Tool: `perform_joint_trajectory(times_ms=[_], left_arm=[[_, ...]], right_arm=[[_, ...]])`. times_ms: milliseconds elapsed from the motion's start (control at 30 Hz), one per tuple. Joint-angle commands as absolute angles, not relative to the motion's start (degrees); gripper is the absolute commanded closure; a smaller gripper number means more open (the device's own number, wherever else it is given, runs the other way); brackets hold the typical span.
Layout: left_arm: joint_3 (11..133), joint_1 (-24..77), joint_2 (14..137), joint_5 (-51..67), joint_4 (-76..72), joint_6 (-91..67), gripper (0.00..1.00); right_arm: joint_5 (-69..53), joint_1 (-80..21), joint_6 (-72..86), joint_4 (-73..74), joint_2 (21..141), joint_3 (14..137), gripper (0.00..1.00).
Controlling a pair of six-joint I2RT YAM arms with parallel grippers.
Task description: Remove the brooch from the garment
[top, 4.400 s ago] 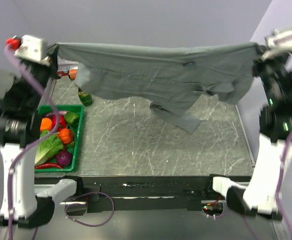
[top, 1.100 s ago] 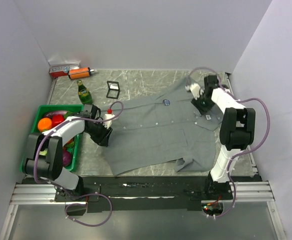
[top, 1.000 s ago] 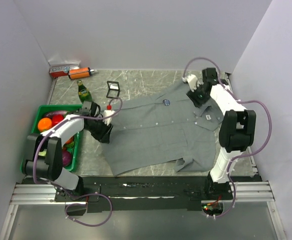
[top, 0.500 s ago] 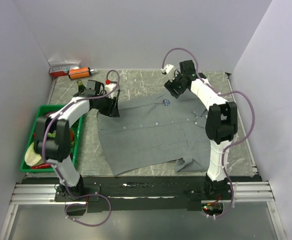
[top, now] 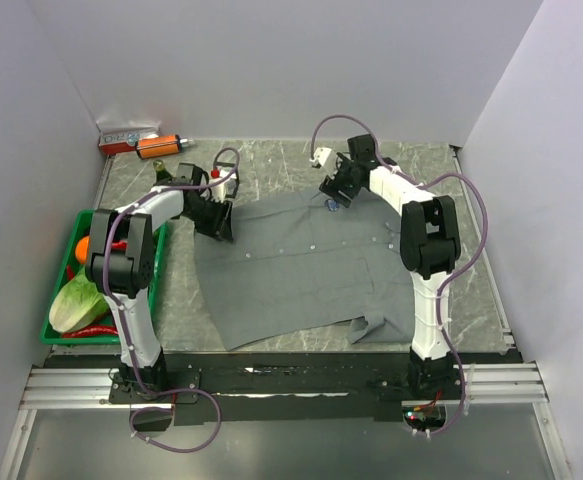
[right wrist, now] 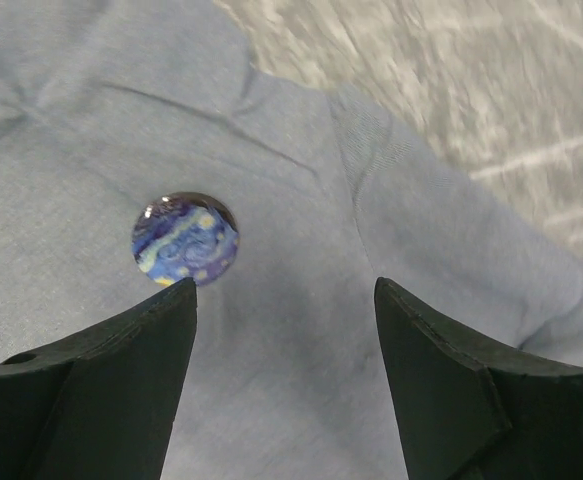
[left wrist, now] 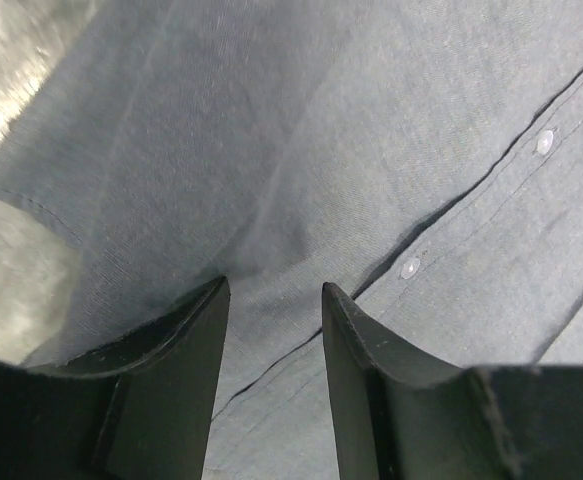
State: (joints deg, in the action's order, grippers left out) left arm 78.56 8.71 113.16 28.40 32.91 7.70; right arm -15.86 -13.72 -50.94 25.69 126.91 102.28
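1. Table (top: 271, 165) – grey marbled surface carrying everything. A green tray (top: 99, 338) of vegetables lies well to the outer side of the left fingers.
2. Garment (top: 301, 265) – a few seconds ago it hung stretched in the air between the two raised arms. It now lies spread flat on the table, front upward, so the spreading step looks complete and the fastening is exposed.
3. Left fingers (top: 221, 222) – over the last second they have travelled from the garment's left edge to its far left corner. In the wrist view the left fingers (left wrist: 273, 290) stand about half parted, tips at the cloth (left wrist: 301, 150). The cloth lies smooth across the gap and no fold is seen pinched. They probably serve as an anchor.
4. Right fingers (top: 333, 190) – a second ago they were over the collar side. They have since swung across to the brooch, and in the wrist view the right fingers (right wrist: 286, 290) are spread wide and hold nothing.
5. Brooch (right wrist: 185, 239) – a round blue swirled disc, still seated on the garment (right wrist: 271, 400). It lies just ahead of one fingertip rather than in the middle of the gap. The next move therefore calls for a small sideways shift before closing, or cloth may be caught with it.
6. Buttons (left wrist: 545, 142) – small white discs ahead of the left fingers, not the target.
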Motion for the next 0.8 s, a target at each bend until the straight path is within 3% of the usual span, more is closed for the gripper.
perform_joint_trajectory(times_ms=[0, 367, 767], left_arm=[[81.65, 8.79, 114.08, 27.86, 36.65, 11.42, 0.52], [80.6, 8.7, 113.64, 29.62, 37.09, 10.81, 0.53], [81.39, 8.7, 113.47, 29.71, 37.79, 11.78, 0.53]], right_arm=[[-19.51, -14.59, -56.95, 24.25, 127.26, 101.6, 0.21], [-23.2, -15.82, -59.85, 28.3, 128.67, 101.42, 0.19], [-18.02, -16.7, -60.65, 29.18, 131.66, 103.1, 0.25]])
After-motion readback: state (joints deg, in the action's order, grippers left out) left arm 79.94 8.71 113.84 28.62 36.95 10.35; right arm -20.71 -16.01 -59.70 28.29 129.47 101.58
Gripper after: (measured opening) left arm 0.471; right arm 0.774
